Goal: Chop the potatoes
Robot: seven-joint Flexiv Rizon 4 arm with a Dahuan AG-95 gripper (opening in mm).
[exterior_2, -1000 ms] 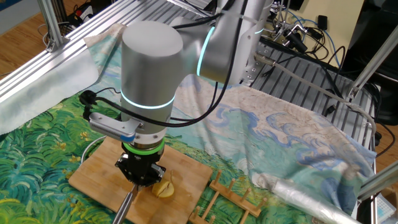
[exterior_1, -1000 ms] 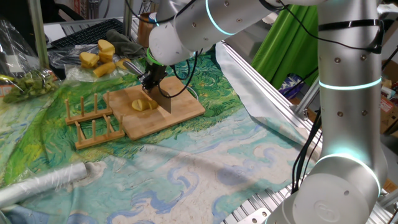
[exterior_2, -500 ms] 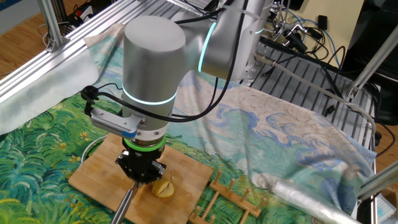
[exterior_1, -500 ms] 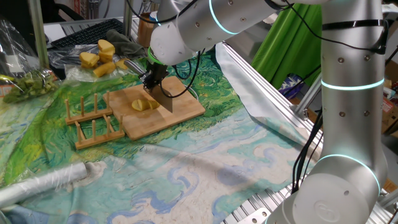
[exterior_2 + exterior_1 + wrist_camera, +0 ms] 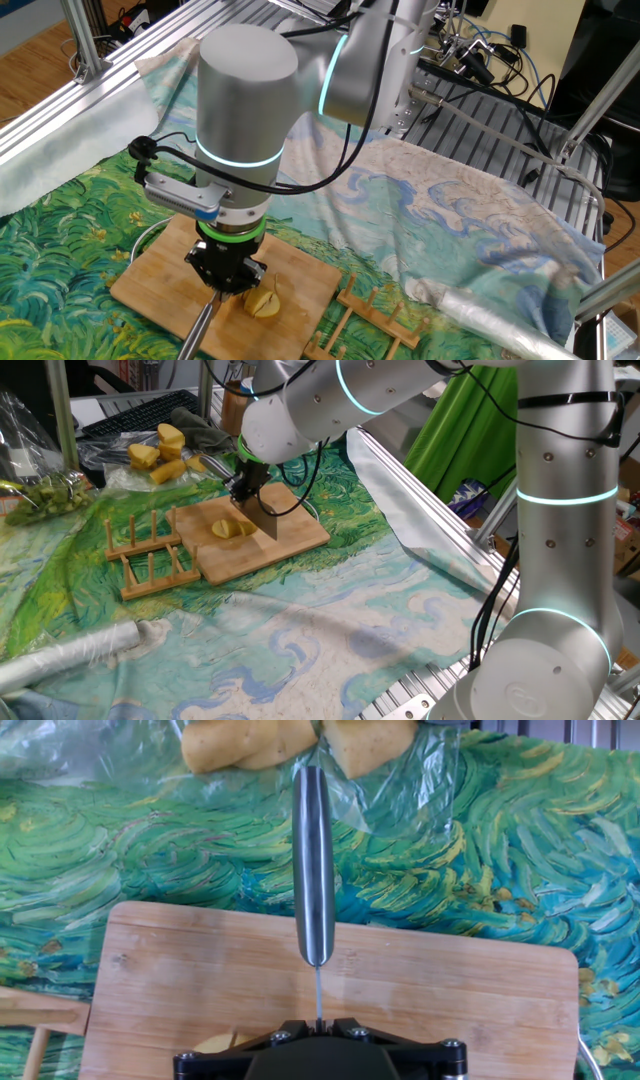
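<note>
Painted cloth (image 5: 330, 620) over the whole table, green swirls at one end, blue at the other. Arm (image 5: 560, 510) bent over it, wrist down above board (image 5: 290, 540). Board flat on green part of cloth, rack (image 5: 150, 550) just beside one short edge. Foil roll (image 5: 70, 655) near cloth's near edge in one fixed view, well apart from board. Bag (image 5: 120, 470) with bigger yellow chunks (image 5: 160, 450) past board's far edge, off the board.

Gripper (image 5: 228, 283) pointing steeply down over board's middle, jaws shut on knife (image 5: 262, 520). Handle (image 5: 313, 860) sticking out away from gripper toward chunks in hand view; blade hanging down to board in one fixed view, edge on or just above wood, can't tell which.

Potatoes (image 5: 228, 529) on board, near middle, pale yellow, small. Just beside blade on rack side in one fixed view; right under gripper, touching or nearly touching it, in other fixed view (image 5: 264, 303). Only a sliver visible at bottom edge of hand view (image 5: 215, 1042), below and left of gripper body.
</note>
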